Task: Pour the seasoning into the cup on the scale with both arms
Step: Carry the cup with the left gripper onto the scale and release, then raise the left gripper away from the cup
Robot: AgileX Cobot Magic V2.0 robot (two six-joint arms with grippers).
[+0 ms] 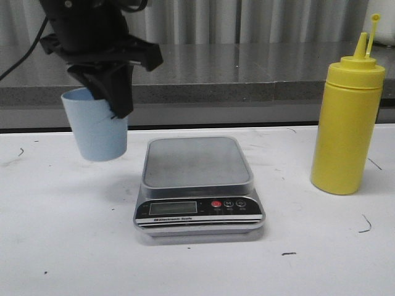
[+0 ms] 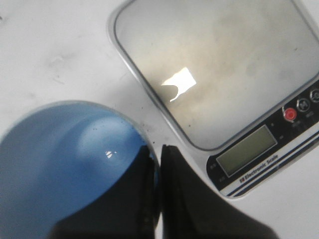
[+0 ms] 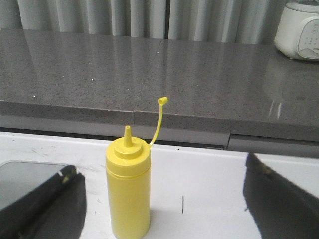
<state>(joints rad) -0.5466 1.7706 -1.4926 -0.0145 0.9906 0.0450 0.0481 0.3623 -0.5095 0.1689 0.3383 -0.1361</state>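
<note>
Blue cup (image 1: 95, 126) is what we've got clamped in our left claw (image 1: 112, 92), one finger inside the rim and one outside, pinching the wall on the side nearest the scale (image 1: 199, 185). It hangs clear of the white bench (image 1: 62, 246), and the cup's bottom sits a bit above the surface. From the left wrist we look straight down into the cup (image 2: 70, 159), and it looks empty, with the claw (image 2: 158, 194) closed tight on the rim. Just beside that claw, on the side away from the cup, is the scale (image 2: 219, 74), its grey platform bare and its display blank.

Our right claw (image 3: 159, 199) is spread wide, fingers well apart and holding nothing. Standing upright on the bench between those fingers and a little ahead of them is the yellow bottle (image 3: 128, 191), cap flipped off on its thin tether. In the front view the bottle (image 1: 345, 123) stands well apart from the left claw, on the far side of the scale.
</note>
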